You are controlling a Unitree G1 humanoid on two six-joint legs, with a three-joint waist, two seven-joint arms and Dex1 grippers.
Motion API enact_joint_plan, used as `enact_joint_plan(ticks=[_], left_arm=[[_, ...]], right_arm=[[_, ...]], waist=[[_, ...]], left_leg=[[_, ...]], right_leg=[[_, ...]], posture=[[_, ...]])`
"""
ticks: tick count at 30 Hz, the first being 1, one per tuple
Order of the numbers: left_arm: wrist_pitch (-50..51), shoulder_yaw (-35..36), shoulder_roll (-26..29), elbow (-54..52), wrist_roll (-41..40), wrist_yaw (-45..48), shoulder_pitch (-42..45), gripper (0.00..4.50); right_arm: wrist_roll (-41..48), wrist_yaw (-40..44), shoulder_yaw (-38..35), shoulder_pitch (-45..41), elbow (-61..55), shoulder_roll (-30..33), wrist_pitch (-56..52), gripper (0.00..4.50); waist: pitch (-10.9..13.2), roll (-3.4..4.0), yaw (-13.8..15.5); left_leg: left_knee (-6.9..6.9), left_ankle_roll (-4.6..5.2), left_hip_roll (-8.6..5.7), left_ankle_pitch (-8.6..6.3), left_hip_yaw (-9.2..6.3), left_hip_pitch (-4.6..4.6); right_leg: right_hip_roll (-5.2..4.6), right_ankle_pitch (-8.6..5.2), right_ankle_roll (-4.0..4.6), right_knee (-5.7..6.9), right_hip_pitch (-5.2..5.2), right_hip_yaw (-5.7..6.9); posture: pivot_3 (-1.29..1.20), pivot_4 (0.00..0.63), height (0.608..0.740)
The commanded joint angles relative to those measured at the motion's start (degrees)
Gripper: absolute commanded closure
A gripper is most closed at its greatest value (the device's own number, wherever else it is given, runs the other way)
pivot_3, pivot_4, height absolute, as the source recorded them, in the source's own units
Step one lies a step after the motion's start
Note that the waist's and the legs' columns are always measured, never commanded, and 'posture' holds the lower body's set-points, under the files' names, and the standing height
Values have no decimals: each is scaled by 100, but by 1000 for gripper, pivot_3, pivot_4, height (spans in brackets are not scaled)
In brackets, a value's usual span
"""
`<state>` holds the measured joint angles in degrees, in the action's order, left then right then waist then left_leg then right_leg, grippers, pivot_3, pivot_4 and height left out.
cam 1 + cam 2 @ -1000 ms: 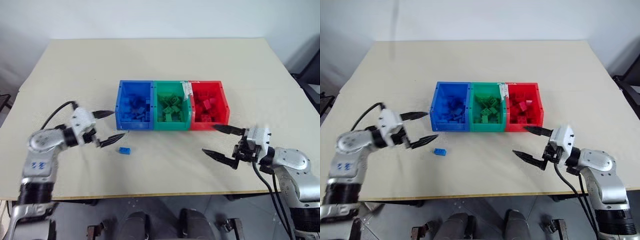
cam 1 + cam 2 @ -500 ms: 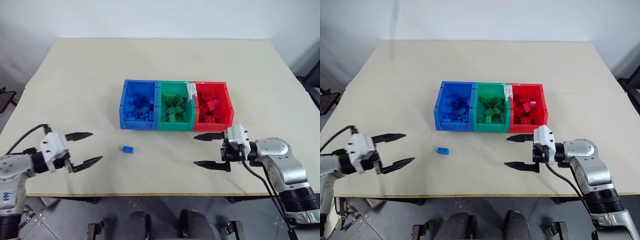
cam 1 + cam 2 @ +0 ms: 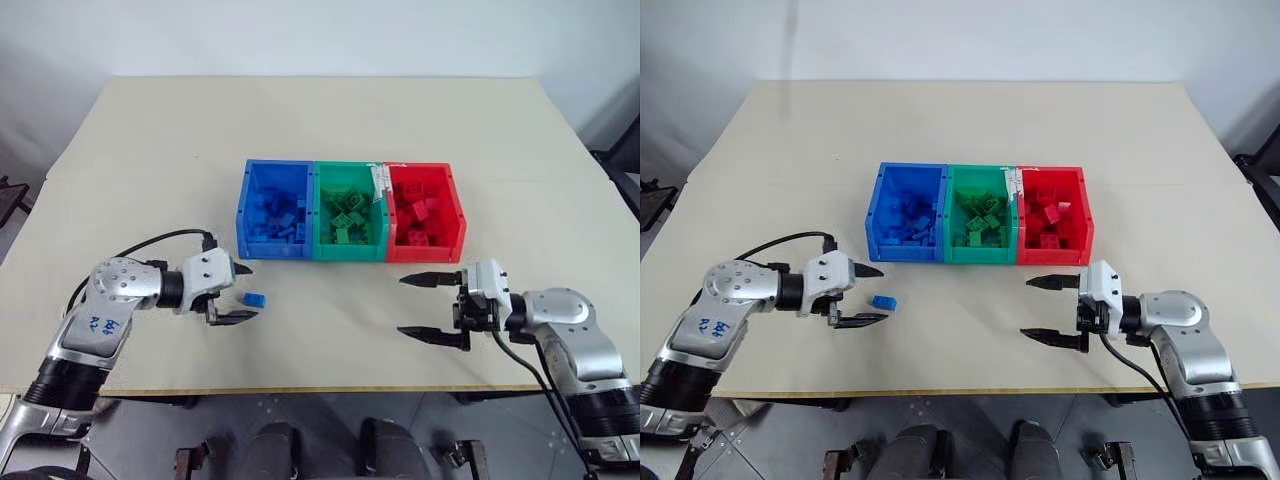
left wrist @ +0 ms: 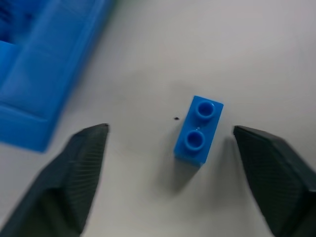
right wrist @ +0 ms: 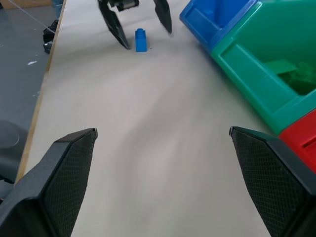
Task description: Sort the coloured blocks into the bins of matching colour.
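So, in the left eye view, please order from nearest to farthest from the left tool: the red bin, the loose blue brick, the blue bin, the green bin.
From the left tool:
1. Blue brick, on the table between its fingers.
2. Blue bin, left end of the row.
3. Green bin, middle.
4. Red bin, right end.

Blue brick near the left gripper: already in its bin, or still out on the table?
Out. The blue brick lies studs-up on the table, between the open left gripper's fingers, beside the blue bin.
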<state>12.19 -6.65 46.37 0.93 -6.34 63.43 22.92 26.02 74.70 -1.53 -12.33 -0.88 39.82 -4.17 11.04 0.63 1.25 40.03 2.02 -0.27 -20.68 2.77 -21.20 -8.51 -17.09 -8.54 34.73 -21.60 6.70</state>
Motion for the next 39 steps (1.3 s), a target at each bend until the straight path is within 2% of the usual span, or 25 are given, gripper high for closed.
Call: enact_joint_plan(ticks=[1,6,8,13,14,18,20,24,30,35,39], left_arm=[[47,-201,30,92,81,186,27,1599],[-66,-236,17,240,117,279,76,3253],[-243,-15,-154,234,-164,270,92,3840],[83,723,-580,-197,-1089,52,93,3840],[228,889,-798,-154,-1171,-326,285,3840],[410,1101,-1354,121,-1043,-1323,938,3840],[355,934,-1549,544,-638,-1829,1389,3840],[250,702,-1784,1204,-400,-2010,1875,3840],[-46,757,-1819,1481,-379,-2068,2018,2082],[-324,1171,-1274,900,-715,-1581,1250,529],[-650,1604,-714,402,-1048,-1005,355,529]], right_arm=[[150,-168,-296,126,-373,95,-48,0],[172,-369,-442,335,-655,100,-130,0],[185,-506,-526,444,-777,81,-157,0],[348,-1198,-925,723,-1097,-218,-244,0],[405,-1447,-1034,799,-1188,-363,-255,0],[414,-2075,-1232,919,-1407,-760,-176,0],[315,-2304,-1205,845,-1391,-920,-68,0],[126,-2492,-1128,655,-1213,-1038,197,0],[81,-2355,-1065,552,-992,-977,363,0],[61,-1960,-1012,498,-701,-817,528,0],[54,-1437,-911,374,-285,-584,661,0]], waist=[[0,0,4],[-1,2,17],[-2,3,20],[-1,1,14],[-1,2,13],[-2,0,39],[-2,-1,29],[-3,-1,10],[-3,-1,2],[-3,-1,-63],[-3,-1,-127]], left_leg=[[0,0,-1,0,1,0],[5,0,1,2,1,3],[6,0,1,3,2,4],[7,0,1,3,-5,-1],[7,0,1,3,-6,-1],[13,-1,-2,5,-15,-4],[12,1,-5,6,-7,1],[7,0,-7,6,-2,2],[0,0,-4,6,1,-1],[-1,0,2,6,4,2],[-4,0,4,5,2,2]], right_leg=[[-1,0,0,-1,0,-1],[-1,0,0,2,4,-3],[-1,0,0,3,4,-5],[-4,0,0,4,2,-4],[-4,0,0,4,2,-3],[-3,0,0,7,6,4],[-4,1,-2,8,6,-5],[-1,1,-2,8,3,-4],[5,1,-2,1,-1,-1],[4,1,-2,2,-1,-7],[3,0,-1,0,-2,-5]], posture=[[0,150,740],[0,150,740],[0,150,740],[0,150,740],[0,150,740],[0,150,740],[0,150,740],[0,150,740],[0,150,740],[0,150,740],[0,150,740]])
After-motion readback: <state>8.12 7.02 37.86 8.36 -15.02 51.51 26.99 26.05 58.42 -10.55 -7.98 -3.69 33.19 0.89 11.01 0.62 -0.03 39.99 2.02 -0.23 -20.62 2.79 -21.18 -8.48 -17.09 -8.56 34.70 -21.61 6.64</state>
